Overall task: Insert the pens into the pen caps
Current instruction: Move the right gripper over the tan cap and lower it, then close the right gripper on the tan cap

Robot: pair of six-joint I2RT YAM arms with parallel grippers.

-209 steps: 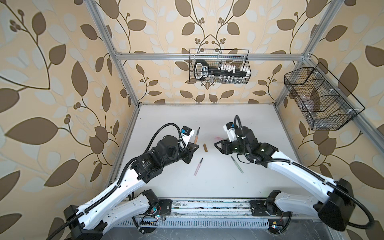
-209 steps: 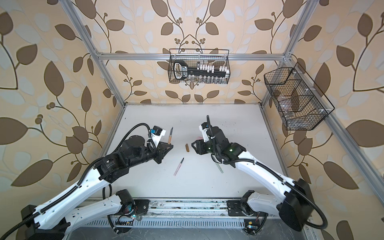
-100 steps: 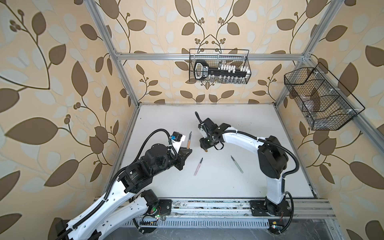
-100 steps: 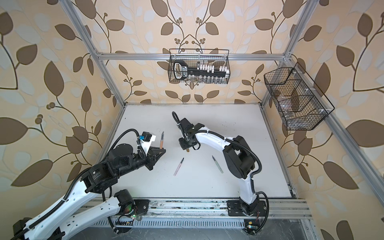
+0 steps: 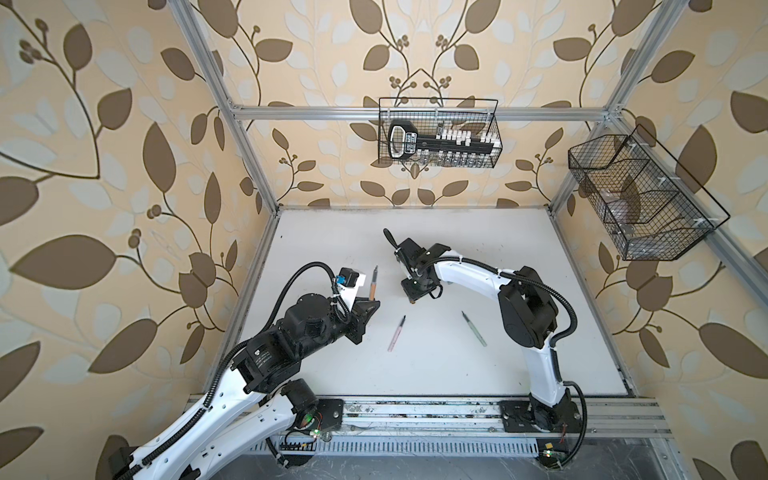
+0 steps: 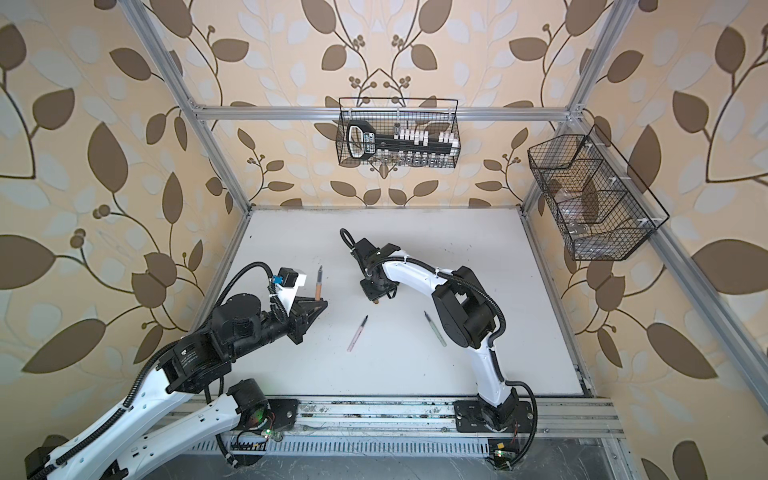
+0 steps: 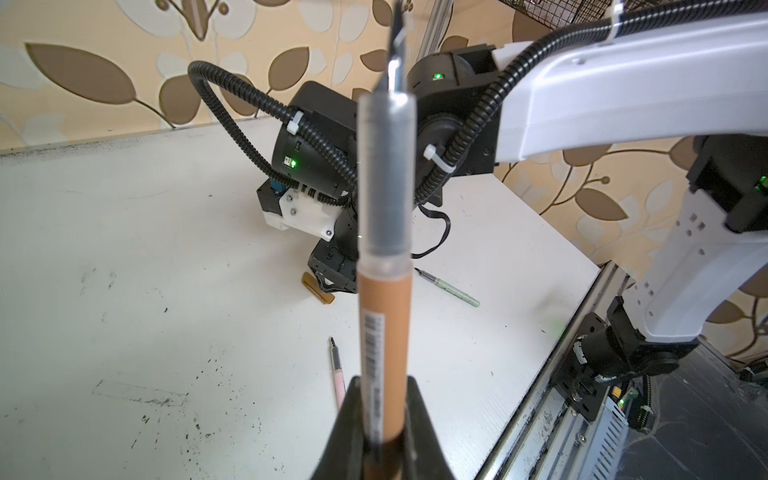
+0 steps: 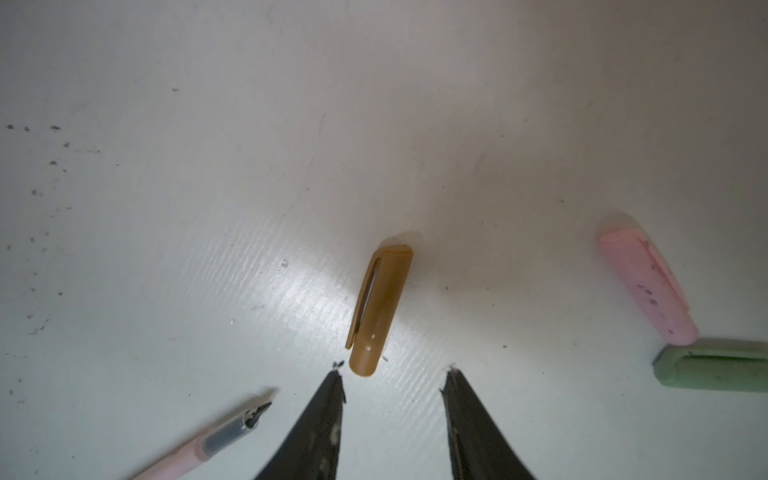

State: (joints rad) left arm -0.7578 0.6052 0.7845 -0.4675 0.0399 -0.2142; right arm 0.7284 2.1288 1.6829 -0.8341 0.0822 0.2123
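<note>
Left wrist view was filled by a thin brown stick pen with a clear grey front section and a dark pointed tip. It was clamped by its rear end between the black fingers of the left tool, and its tip was pointed away from the wrist. In both top views the brown stick pen was seen held clear of the white tabletop on the left side, and the left tool was closed on its rear end. In the right wrist view the right tool was seen lowered close to the tabletop, its two dark fingers spread apart with nothing gripped between them. A short brown plastic pen cap with a clip was laid flat just beyond the fingertips, its nearer end close to one finger; whether it was touched could not be told. Farther off, a pale pink pen cap and a pale green pen cap were laid end to end, seemingly touching. A pale pink stick pen, uncapped, was seen on the opposite side of the fingers from those two caps. In a top view the pale pink stick pen was found near the middle of the tabletop. A pale green stick pen was found to its right, apart from it, both lying flat with dark tips turned toward the back wall.
</note>
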